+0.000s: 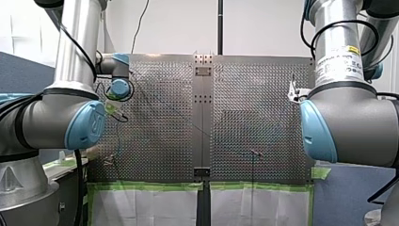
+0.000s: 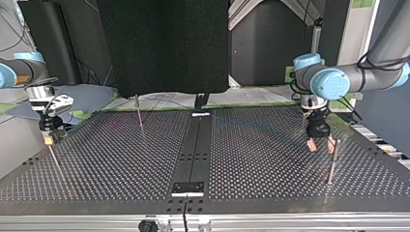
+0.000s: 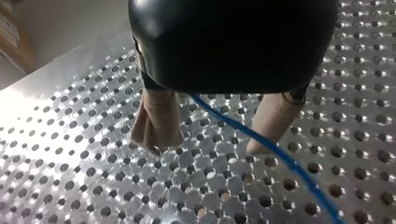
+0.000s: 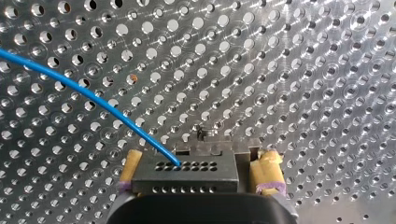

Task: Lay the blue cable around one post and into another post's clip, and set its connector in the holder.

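My right pincer [image 4: 198, 163] clamps the connector [image 4: 187, 176] — blue cable [image 4: 84, 91] plugged in.

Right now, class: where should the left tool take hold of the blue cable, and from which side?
Probably the straight stretch of the blue cable running between the open left tool's pads, closing from above: it is thin and crosses the gap.

We can read no word, number or brand in any view. The only printed things we find sit on our right arm [image 1: 348, 108] in the front view: a white label [image 1: 339, 66] with dark lines of small print wrapped around its upper tube, and a small yellow sticker [image 1: 353, 50] above it. Both are too small to make out.
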